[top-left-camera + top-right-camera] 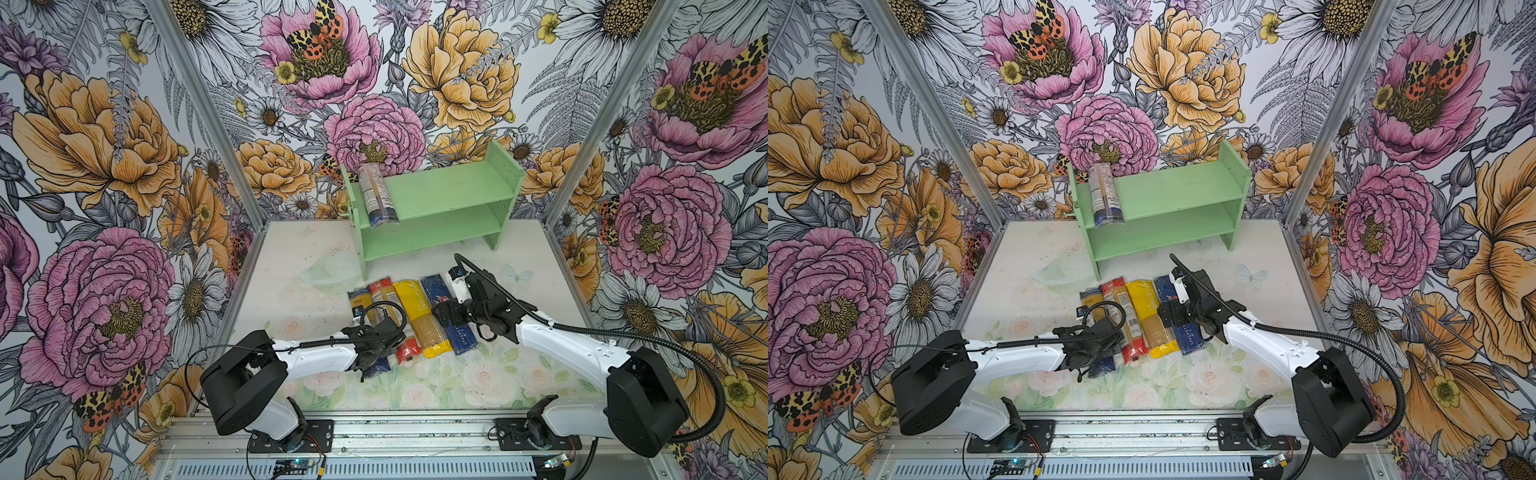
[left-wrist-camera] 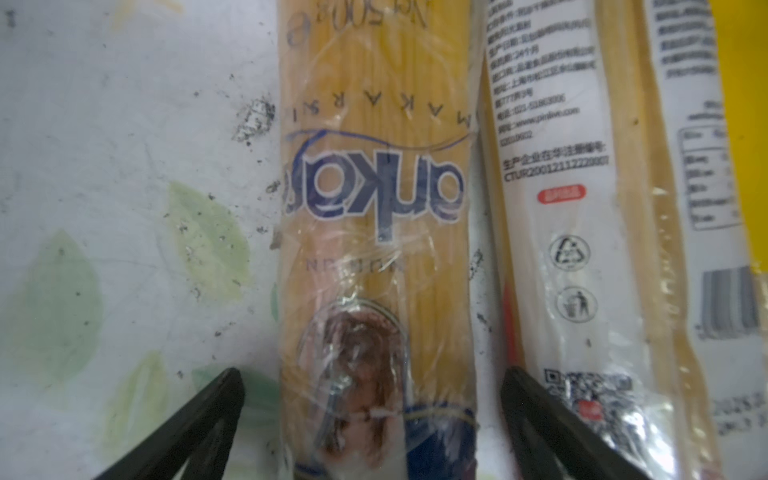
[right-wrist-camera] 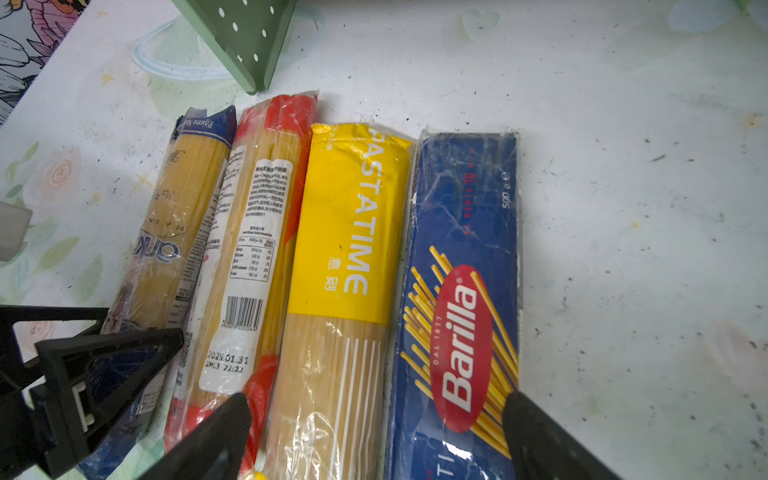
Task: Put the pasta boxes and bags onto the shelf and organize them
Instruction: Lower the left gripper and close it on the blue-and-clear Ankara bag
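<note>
The mint-green shelf (image 1: 440, 193) (image 1: 1169, 193) stands at the back, with one clear blue-ended bag (image 1: 376, 195) (image 1: 1105, 195) lying across the left of its top tier. Four packs lie side by side on the table: a clear blue-ended bag (image 1: 358, 301) (image 2: 374, 187) (image 3: 178, 208), a red-ended bag (image 1: 384, 297) (image 2: 561, 208) (image 3: 257, 208), a yellow bag (image 1: 417, 311) (image 3: 349, 216) and the dark blue Barilla box (image 1: 440, 297) (image 3: 465, 249). My left gripper (image 1: 371, 360) (image 2: 374, 415) is open, its fingers either side of the clear bag's near end. My right gripper (image 1: 444, 316) (image 3: 378, 436) hangs open above the yellow bag and the box.
Floral walls with aluminium posts (image 1: 208, 116) close in the left, back and right sides. The arms' mounting rail (image 1: 374, 432) runs along the front edge. A corner of the shelf's side panel (image 3: 245, 37) stands just behind the far ends of the packs.
</note>
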Available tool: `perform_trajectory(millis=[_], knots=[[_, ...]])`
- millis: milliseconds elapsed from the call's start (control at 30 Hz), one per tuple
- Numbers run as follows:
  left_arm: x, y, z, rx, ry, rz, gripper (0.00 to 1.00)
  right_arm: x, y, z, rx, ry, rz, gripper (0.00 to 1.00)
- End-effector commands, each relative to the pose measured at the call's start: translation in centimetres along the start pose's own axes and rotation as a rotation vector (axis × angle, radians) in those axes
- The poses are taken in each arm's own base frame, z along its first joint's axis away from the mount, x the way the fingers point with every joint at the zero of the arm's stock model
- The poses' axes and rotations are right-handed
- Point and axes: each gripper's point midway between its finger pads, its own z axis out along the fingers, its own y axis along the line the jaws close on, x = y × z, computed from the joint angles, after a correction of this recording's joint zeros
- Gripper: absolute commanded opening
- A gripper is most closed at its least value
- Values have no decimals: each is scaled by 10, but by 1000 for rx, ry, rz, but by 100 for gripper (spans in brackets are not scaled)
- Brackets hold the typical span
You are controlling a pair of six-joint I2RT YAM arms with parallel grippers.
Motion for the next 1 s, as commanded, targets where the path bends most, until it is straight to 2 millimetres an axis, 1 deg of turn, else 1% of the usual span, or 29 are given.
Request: perform_trajectory(millis=[0,367,433,533,567,667,733,833,900,967], knots=[[10,-2,1,-4,49,-12,97,3,-1,3,12,6,-13,97],[15,13,-2,-81,66,1,91,6,-1,11,8,33,-23,97],[16,13,0,-91,72,6,88,5,-1,12,9,34,-28,97],[17,10,2,-94,81,9,77,4,0,12,3,34,-45,97],[18,11,2,-97,82,8,75,2,0,12,3,29,-51,97],[18,9,3,-99,81,2,72,-3,1,10,1,18,-63,97],[18,9,3,-98,81,1,72,-4,2,10,-2,14,-66,97],[19,9,3,-99,81,3,72,-1,2,11,-3,23,-62,97],[19,10,3,-100,81,3,69,3,0,11,1,29,-58,97],[19,10,3,-100,82,3,63,5,-1,10,5,29,-55,97]])
